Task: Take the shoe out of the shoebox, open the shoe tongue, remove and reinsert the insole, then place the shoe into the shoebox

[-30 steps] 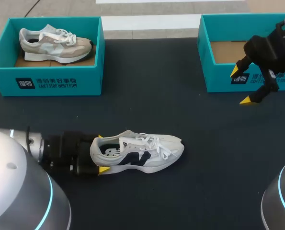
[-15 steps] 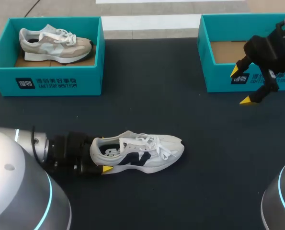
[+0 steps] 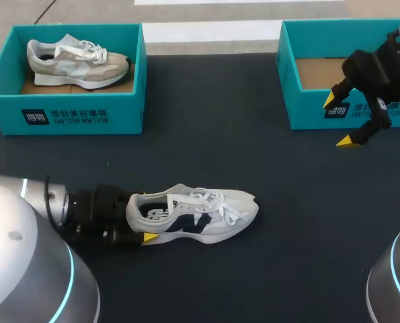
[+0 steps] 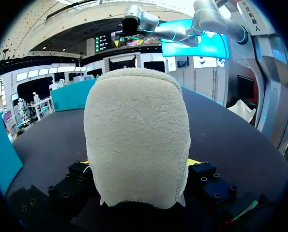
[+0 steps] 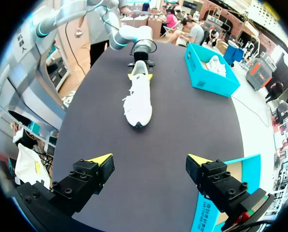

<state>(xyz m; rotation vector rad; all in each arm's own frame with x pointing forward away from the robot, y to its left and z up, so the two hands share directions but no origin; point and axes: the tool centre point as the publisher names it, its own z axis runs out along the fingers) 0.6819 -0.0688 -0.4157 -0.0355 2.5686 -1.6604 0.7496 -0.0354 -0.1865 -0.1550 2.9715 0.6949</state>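
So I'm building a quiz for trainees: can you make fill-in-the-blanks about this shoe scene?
The white shoe lies on the ___, not in a box.
The left gripper is shut on its ___.
The right gripper hangs ___, holding nothing, before the empty shoebox.
Missing: table; heel; open.

The table (image 3: pixel 206 121) is open to the right of its middle. The left shoebox (image 3: pixel 72 114) blocks its far left corner, the right shoebox (image 3: pixel 307 111) its far right corner, and a white shoe (image 3: pixel 200 217) lies near the middle.

Dark table (image 3: pixel 213 121), teal box (image 3: pixel 122 111) at its far left corner (grey-beige sneaker (image 3: pixel 75 59) lying inside)
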